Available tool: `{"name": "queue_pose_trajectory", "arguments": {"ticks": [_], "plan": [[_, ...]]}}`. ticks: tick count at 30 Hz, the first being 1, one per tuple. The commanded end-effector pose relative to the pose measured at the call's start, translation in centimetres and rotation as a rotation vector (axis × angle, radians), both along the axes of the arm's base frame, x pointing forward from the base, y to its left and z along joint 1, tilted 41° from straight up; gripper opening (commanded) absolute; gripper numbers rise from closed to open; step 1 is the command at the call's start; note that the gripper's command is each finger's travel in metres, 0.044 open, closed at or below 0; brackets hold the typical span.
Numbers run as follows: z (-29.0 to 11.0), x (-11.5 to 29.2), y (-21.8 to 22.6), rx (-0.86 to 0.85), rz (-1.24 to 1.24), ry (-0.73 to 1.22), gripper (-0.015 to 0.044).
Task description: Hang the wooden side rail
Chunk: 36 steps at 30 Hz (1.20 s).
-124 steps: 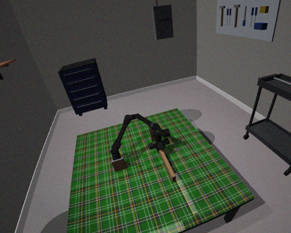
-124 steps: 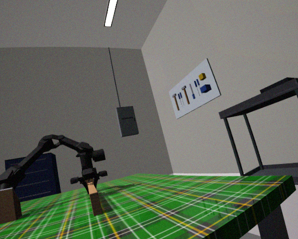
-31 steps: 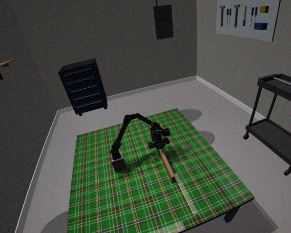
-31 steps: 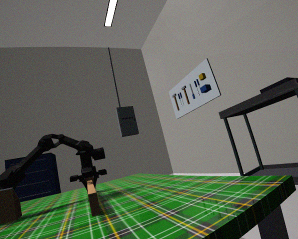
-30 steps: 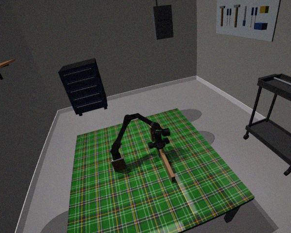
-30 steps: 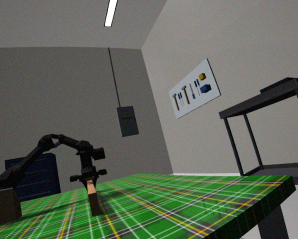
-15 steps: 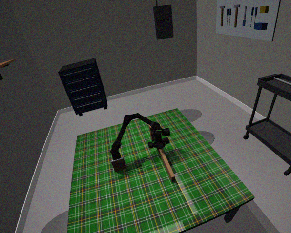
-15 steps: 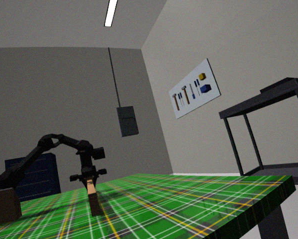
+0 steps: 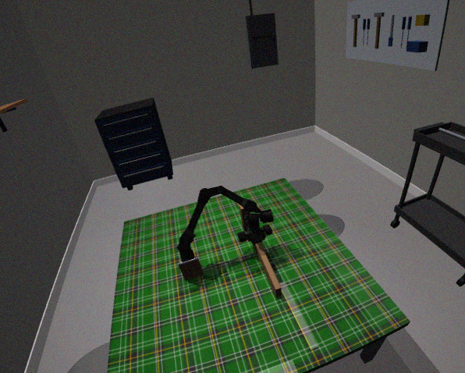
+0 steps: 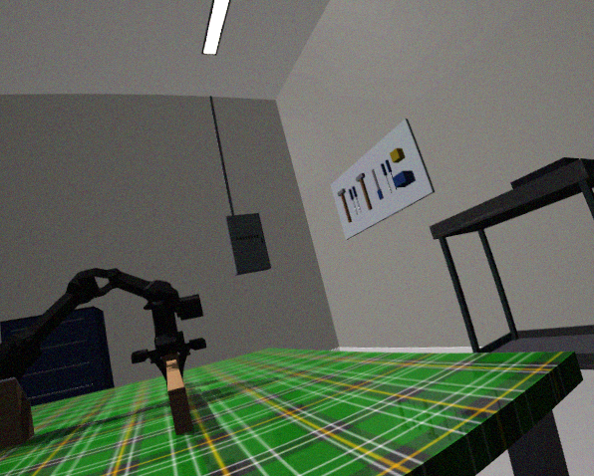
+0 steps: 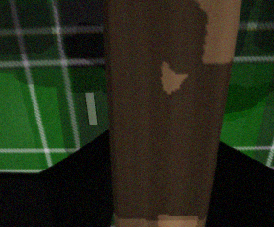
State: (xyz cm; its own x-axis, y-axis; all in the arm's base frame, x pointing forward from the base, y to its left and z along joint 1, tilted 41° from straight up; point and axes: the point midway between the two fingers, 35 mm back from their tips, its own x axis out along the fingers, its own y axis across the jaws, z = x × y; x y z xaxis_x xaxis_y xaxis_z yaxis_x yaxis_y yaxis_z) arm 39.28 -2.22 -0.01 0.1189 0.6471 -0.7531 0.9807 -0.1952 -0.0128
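Top view first: the green plaid-covered bench has plenty of open cloth toward the near edge and the left edge, with the black six-joint arm on its brown base block sitting left of centre. The bench's right edge runs fairly close past the long light-brown wooden side rail, and beyond that edge there's bare grey floor before the black two-shelf cart by the right wall. A dark blue drawer cabinet stands back against the far wall, well apart from the bench.

The black parallel-jaw hand is clenched on the rail, gripping it partway along. From the top view, the rail runs diagonally from under the hand toward the near-right, and its near end touches the cloth. A short bit of rail also pokes out behind the hand toward the far edge.

Exterior view shows it from low down: the hand comes straight down onto the rail, and the rail lies flat on the bench, so the gripped part isn't lifted and the near end sits on the plaid.

Wrist view is mostly just the rail filling the middle, mostly in shadow, with plaid on both sides. I can't make out the headboard post or the hooks in any view.
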Motion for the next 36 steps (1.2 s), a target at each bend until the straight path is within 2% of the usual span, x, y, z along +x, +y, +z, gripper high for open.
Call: {"name": "queue_pose_trajectory", "arguments": {"ticks": [1,36], "plan": [[0.30,0.04,-0.52,-0.009,-0.006,-0.006,0.0000],[0.74,-0.04,-0.89,-0.009,-0.006,-0.006,0.0000]]}}
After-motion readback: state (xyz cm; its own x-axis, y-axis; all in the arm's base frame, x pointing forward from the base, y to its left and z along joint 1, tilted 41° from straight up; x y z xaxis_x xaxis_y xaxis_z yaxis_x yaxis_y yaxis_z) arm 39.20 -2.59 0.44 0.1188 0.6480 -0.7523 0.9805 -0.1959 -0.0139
